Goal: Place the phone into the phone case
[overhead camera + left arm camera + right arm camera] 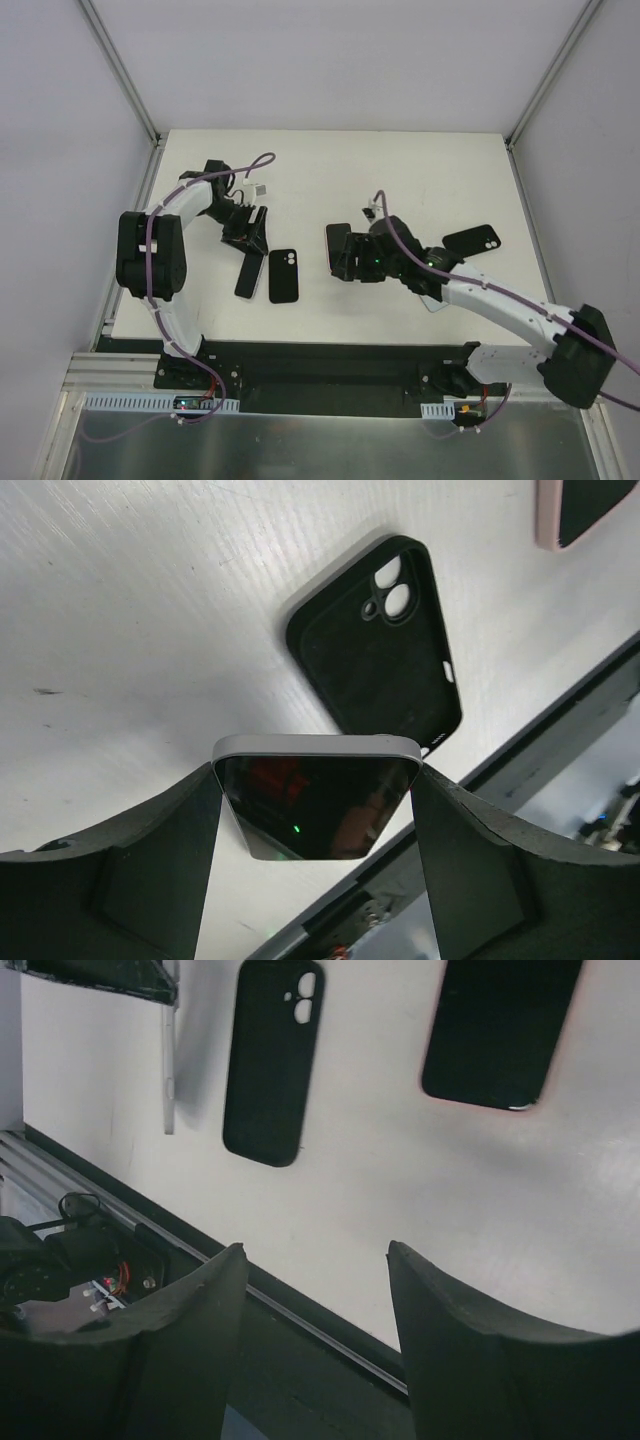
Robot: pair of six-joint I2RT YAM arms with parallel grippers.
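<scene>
Left gripper (318, 772): jaws partly apart, clamping grey-edged, dark-screened phone (315, 815) by long sides, over white surface (150, 600). Black soft phone case (375, 645): flat on surface nearby, empty. Right gripper (315, 1250): jaws apart, holding nothing.

White matte table (400, 165), faintly scuffed, boxed in by plain white walls (330, 60). Aluminium posts (120, 70) rising at the 11 and 1 o'clock corners. Near the centre, lying flat with dark screen up, a pink-rimmed phone (336, 238). Out toward 3 o'clock, well apart from it, a spare black case (472, 238), tilted, camera cut-out at its right end. Toward 4 o'clock, a pale flat item (436, 303), mostly hidden. Along the 6 o'clock edge, a black rail (330, 352); below that, grey slotted cable ducts (130, 402).
</scene>
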